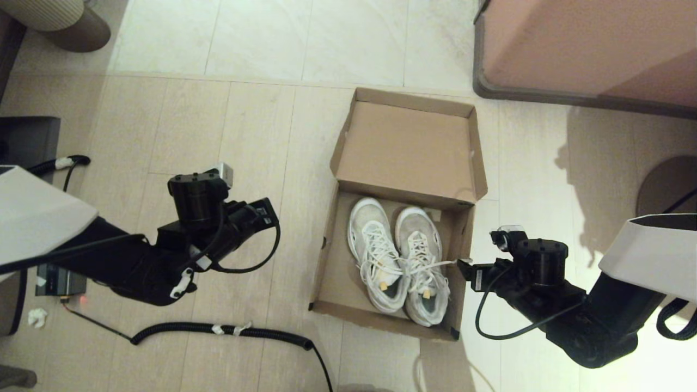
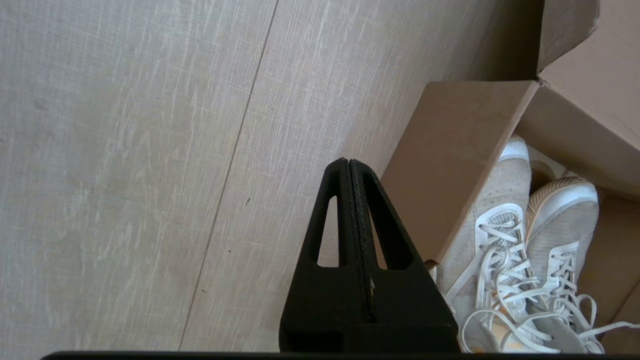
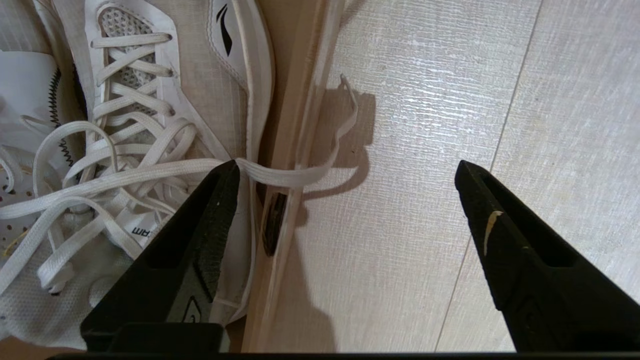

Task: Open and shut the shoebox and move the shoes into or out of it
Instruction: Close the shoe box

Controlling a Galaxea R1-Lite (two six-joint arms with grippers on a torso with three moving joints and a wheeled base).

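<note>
Shoebox (image 1: pixel 400 218) sits on the floor between my arms, lid folded back & open, both shoes (image 1: pixel 400 258) inside side by side, toes toward the lid hinge, heels near me. One lace (image 3: pixel 300 175) hangs over the box's right wall onto the floor.

My right gripper (image 3: pixel 345 210) is spread wide, low beside that right wall w/ one finger over the wall edge above the nearer shoe, other finger over bare floor; nothing pinched yet. My left gripper (image 2: pixel 350 200) is pressed together, empty, hovering over the floor just outside the box's left wall.

Handling, my guess: shoes look light, mesh uppers soft, will squash if squeezed, soles chunky & stiffer. Best hold prob the heel collar or tongue/ankle rim, since it's thin enough to fit between fingers. Laces are floppy; loose one could snag on the wall when lifting. Cardboard is thin, box likely slides if nudged, so lift straight up, not drag
</note>
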